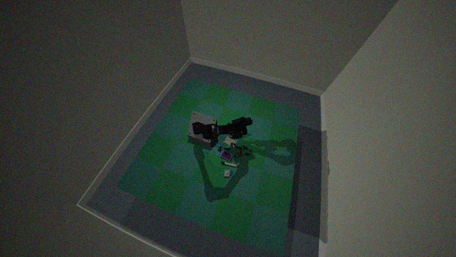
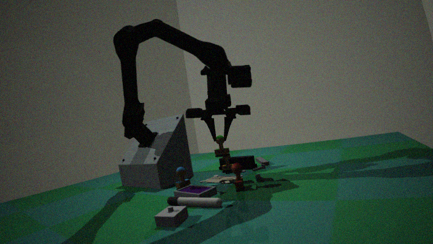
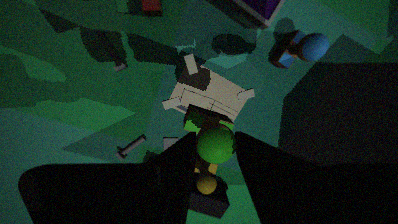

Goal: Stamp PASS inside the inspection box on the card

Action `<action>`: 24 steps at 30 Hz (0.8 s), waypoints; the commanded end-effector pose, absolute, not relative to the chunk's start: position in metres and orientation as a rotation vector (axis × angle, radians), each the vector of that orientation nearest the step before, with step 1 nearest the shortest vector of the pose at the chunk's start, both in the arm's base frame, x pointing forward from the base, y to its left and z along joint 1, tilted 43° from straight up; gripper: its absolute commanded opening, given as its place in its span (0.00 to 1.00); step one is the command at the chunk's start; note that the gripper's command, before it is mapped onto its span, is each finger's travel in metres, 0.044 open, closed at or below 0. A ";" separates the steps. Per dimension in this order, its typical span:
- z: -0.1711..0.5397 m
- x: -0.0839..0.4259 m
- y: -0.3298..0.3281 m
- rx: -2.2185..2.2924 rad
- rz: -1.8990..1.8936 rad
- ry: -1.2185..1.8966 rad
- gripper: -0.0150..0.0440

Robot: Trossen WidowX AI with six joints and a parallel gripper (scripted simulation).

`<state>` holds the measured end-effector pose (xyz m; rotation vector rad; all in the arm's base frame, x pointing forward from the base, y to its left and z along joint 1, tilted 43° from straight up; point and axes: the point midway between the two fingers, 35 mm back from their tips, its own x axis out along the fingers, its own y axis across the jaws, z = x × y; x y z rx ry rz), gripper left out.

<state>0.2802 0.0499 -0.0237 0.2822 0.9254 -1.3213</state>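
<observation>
My gripper (image 2: 220,140) (image 3: 215,137) is shut on the green-knobbed stamp (image 2: 221,151) (image 3: 216,146), held upright above the floor. In the wrist view its base overlaps the near edge of the pale card (image 1: 230,141) (image 2: 211,180) (image 3: 226,94), which has tabs at its corners and thin printed lines. The base hides part of the card, and a shadow darkens another part; I cannot tell whether there is a print. No stamp lettering is readable. The purple ink pad (image 1: 227,156) (image 2: 197,189) (image 3: 261,7) lies beside the card in its grey tray.
A red-knobbed stamp (image 2: 237,167) (image 3: 151,5) and a blue-knobbed stamp (image 2: 180,169) (image 3: 314,47) stand near the pad. A yellow-knobbed stamp (image 3: 206,185) is by a black block (image 2: 245,162) (image 3: 209,205). A white marker (image 2: 199,202) and a small box (image 2: 172,218) lie beyond the pad.
</observation>
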 end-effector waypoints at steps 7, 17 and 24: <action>-0.028 0.282 0.049 0.302 -1.330 0.914 0.25; -0.034 0.283 0.045 0.301 -1.330 0.913 0.25; -0.037 0.284 0.042 0.300 -1.329 0.912 0.25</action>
